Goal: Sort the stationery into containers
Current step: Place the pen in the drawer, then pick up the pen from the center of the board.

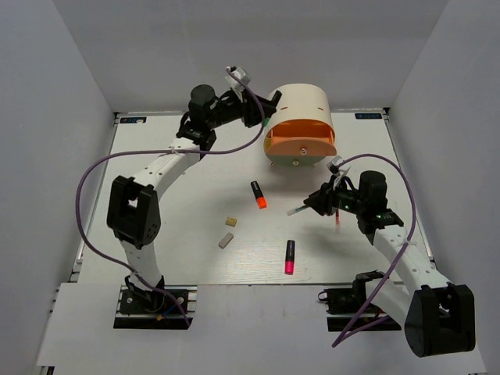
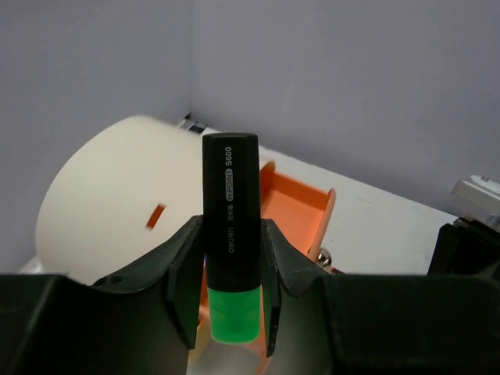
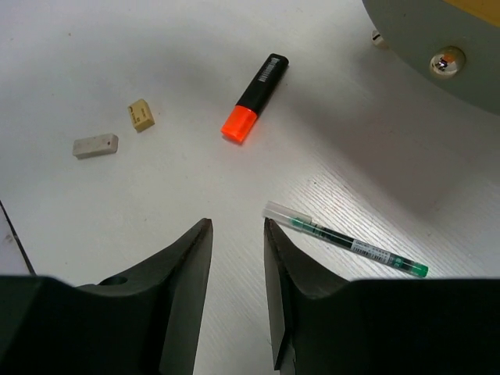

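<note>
The left fingers (image 2: 185,281) were clamped on a green highlighter (image 2: 231,195), its black body pointing away from the wrist and its green end between the pads. It was held in the air beside the cream unit (image 2: 109,203), near the pulled-out orange drawer (image 2: 293,205).

The right fingers (image 3: 187,273) stood apart with nothing between them, above the surface (image 3: 156,47). A thin pen (image 3: 344,238) with a green tip lay just ahead of them, to the right. Farther out lay an orange highlighter (image 3: 254,98), with a tan eraser (image 3: 141,114) and a paler eraser (image 3: 95,145) near each other to its left. A pink highlighter (image 1: 290,256) lay apart, nearer the arm bases.
</note>
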{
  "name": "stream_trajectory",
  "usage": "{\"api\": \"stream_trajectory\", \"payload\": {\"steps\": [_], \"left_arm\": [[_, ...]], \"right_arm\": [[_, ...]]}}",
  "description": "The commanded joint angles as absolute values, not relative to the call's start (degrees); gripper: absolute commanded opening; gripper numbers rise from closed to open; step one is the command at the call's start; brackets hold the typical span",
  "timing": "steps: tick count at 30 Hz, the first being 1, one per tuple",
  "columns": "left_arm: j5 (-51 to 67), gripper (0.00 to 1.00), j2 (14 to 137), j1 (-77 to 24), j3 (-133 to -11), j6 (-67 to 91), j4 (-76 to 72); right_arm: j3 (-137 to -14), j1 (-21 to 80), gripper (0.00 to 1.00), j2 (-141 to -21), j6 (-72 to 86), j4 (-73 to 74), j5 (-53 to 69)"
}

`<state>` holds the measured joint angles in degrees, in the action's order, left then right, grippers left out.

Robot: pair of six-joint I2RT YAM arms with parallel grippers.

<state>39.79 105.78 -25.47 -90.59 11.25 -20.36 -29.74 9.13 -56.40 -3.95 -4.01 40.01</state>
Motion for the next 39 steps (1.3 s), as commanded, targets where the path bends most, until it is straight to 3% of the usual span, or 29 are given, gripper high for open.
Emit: {"api": "stream_trajectory", "payload": {"steps": [1, 8, 10, 12, 14, 15, 16, 21, 24, 28, 31, 35, 36, 39], "left_arm": [[45.2, 0.00, 107.9, -27.8, -94.8, 7.7, -25.1], [43.2, 0.00, 112.9, -31.7, -100.5, 4.0, -20.7], [42.4, 0.07, 113.5, -33.1, -101.0, 1.9, -18.6], [39.9, 0.29, 113.5, -33.7, -100.3, 0.8, -17.6], [38.1, 0.40, 112.9, -34.4, -98.9, -0.8, -17.6], [36.0, 0.53, 112.2, -34.5, -98.9, -0.8, -17.6], [35.2, 0.58, 112.2, -34.5, -98.4, -1.6, -18.1], [32.1, 0.72, 112.2, -35.0, -101.1, -2.7, -17.4], [30.9, 0.76, 111.7, -35.0, -101.7, -2.7, -17.4], [28.7, 0.82, 108.6, -35.0, -102.2, -1.0, -17.4], [23.7, 0.85, 105.5, -35.0, -102.2, 0.5, -12.7], [15.8, 0.91, 96.9, -33.8, -94.9, 5.2, -7.1], [13.6, 0.93, 92.7, -33.8, -91.1, 6.8, -5.9], [6.2, 0.97, 87.0, -33.7, -83.3, 9.2, 0.5]], "right_arm": [[-29.3, 9.1, 0.39, -56.3, -5.7, -6.3, 39.5], [-28.9, 9.1, 0.40, -56.6, -5.8, -6.9, 38.6], [-28.9, 9.1, 0.44, -56.3, -6.1, -7.0, 38.4], [-28.7, 9.1, 0.47, -56.2, -6.5, -7.0, 38.2], [-28.6, 9.0, 0.50, -56.2, -7.3, -6.9, 38.1], [-28.5, 9.0, 0.52, -56.2, -8.0, -6.9, 38.1], [-28.5, 9.1, 0.54, -56.2, -8.4, -6.9, 38.1], [-29.0, 9.1, 0.58, -56.7, -12.4, -5.1, 39.0], [-29.4, 9.1, 0.70, -56.8, -19.1, -2.3, 42.5], [-28.7, 9.0, 0.70, -56.5, -34.7, 5.1, 50.8], [-29.1, 9.1, 0.70, -57.8, -63.0, 17.0, 57.7], [-35.1, 9.4, 0.62, -64.2, -93.6, 39.9, 60.3], [-36.5, 9.2, 0.57, -69.8, -107.9, 47.1, 60.0], [-43.1, 9.8, 0.48, -80.2, -125.4, 61.7, 57.6]]}}
